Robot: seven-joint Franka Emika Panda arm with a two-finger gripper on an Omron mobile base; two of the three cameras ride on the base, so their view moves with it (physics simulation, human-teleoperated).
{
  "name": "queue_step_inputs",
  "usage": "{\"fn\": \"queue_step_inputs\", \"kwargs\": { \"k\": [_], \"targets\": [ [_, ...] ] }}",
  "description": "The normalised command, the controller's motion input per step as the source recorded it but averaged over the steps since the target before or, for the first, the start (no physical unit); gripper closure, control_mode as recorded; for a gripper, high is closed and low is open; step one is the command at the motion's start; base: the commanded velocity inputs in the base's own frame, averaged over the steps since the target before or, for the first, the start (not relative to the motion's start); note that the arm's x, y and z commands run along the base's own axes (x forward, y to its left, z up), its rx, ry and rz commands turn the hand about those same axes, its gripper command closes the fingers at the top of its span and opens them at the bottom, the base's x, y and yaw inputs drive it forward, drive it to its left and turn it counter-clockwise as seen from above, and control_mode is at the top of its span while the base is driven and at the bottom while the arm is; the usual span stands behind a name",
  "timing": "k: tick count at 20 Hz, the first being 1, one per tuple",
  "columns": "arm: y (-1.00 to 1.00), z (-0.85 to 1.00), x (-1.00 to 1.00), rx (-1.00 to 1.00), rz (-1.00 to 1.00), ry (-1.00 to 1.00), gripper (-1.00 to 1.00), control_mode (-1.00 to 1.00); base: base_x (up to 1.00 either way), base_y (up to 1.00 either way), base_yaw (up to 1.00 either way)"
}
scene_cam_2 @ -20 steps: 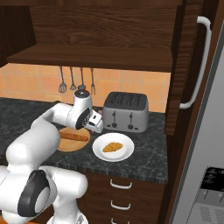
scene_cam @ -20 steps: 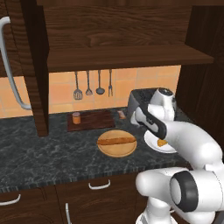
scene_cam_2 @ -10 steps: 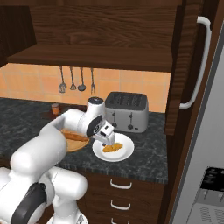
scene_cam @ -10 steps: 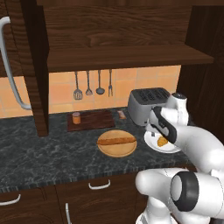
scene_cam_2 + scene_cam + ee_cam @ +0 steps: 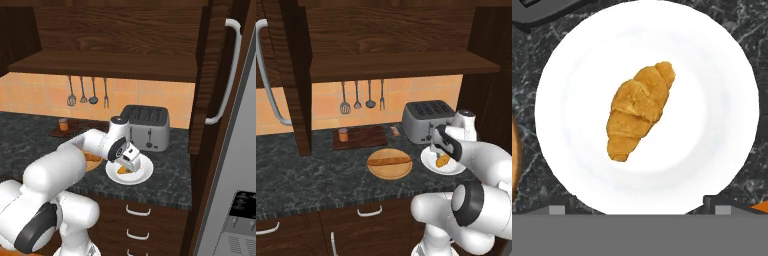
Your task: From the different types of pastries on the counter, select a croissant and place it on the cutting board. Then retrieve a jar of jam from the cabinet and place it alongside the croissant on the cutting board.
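Dark marbled stone counter (image 5: 316, 175) carries your target: the golden-brown croissant (image 5: 639, 110) lies mid-plate on the round white plate (image 5: 722, 107), just near of the silver toaster (image 5: 426, 120). Your two-finger gripper (image 5: 642, 204) hangs over the plate, jaws spread wide, nothing between them. Flat dark brown rectangular cutting board (image 5: 363, 137) sits well left, small orange jar (image 5: 343, 135) on it. Long brown loaf (image 5: 389, 161) lies on the round pale board (image 5: 390, 170).

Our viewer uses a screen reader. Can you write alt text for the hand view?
A golden croissant lies diagonally on a round white plate, seen from straight above. Dark marbled counter surrounds the plate, and the open pincer's two fingertips show at the bottom.
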Motion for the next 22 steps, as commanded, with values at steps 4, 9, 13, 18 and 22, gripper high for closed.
{"fn": "queue_step_inputs", "kwargs": {
  "k": [4,9,13,18,22],
  "targets": [
    [-0.07,-0.04,0.38,0.0,-0.03,0.03,-1.0,-1.0,0.0,0.0,0.0],
    [0.0,-0.55,0.11,-0.06,0.0,0.09,-1.0,-1.0,0.0,0.0,0.0],
    [0.0,-0.19,0.23,0.0,0.0,0.03,-1.0,-1.0,0.0,0.0,0.0],
    [-0.3,-0.39,0.59,0.0,0.0,0.09,-1.0,-1.0,0.0,0.0,0.0],
    [-0.11,-0.09,0.15,0.0,0.0,0.02,-1.0,-1.0,0.0,0.0,0.0]
  ]
}}
